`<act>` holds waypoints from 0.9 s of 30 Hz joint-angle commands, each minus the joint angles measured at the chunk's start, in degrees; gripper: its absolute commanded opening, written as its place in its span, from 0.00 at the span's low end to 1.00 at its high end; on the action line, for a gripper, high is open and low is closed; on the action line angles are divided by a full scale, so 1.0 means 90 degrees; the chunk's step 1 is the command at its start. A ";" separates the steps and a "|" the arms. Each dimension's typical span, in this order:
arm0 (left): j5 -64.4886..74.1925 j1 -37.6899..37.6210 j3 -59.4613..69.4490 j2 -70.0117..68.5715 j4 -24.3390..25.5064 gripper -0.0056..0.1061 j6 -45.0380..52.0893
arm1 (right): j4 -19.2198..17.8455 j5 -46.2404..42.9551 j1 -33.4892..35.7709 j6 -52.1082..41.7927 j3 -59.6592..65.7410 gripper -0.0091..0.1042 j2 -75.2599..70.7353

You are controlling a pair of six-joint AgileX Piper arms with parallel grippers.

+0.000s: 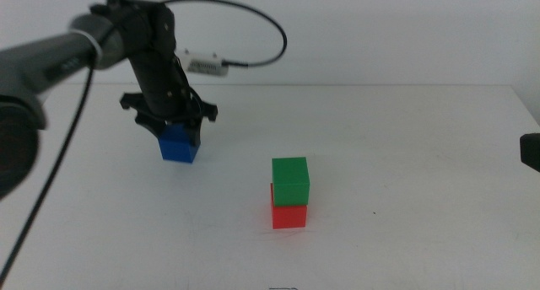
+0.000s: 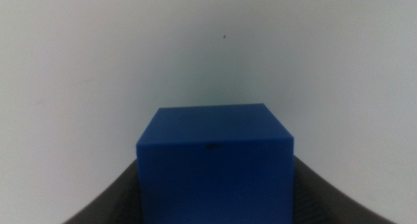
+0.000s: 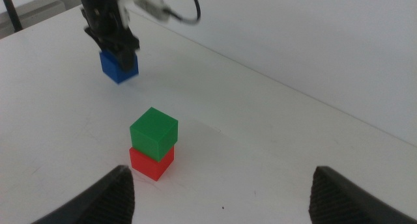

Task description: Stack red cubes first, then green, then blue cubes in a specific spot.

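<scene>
1. Spanning every view, a plain white tabletop (image 1: 405, 138) is recorded, matte and unmarked, with no outline at the stacking spot. A pale wall is seen behind its far edge; nothing else of the room can be made out.
2. The left arm (image 1: 51, 58) is seen reaching in over the far-left part of the table, a black cable (image 1: 253, 20) looping above it to a small white connector (image 1: 202, 65).
3. The right gripper (image 3: 221, 191) is held back near the table's right edge, jaws spread wide and empty, its camera overlooking the stack; it is judged to be waiting.
4. The left gripper (image 1: 173, 121) is set straight down over the blue cube (image 1: 179, 144), with a dark jaw at either side face in the left wrist view. Whether the cube is touching the table or just leaving it cannot be told, but the jaws are pressed home. This is judged to be the pick-up of the last block.
5. The green cube (image 1: 290, 180) is found seated on the red cube (image 1: 289, 214), slightly offset, well apart from the blue cube. The two lower tiers are judged complete.
</scene>
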 commanded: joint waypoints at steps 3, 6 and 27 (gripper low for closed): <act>-0.0115 -0.0263 0.0417 -0.1482 0.0022 0.04 -0.0979 | -0.0097 -0.0468 -0.0050 -0.0049 -0.0171 0.86 0.0018; -0.0100 -0.0747 0.1053 -0.2328 0.0266 0.04 -0.2167 | -0.0097 -0.0468 -0.0050 -0.0049 -0.0171 0.86 0.0018; 0.0554 -0.3387 0.0240 -0.1997 0.1321 0.04 -0.4742 | -0.0097 -0.0468 -0.0050 -0.0049 -0.0171 0.86 0.0018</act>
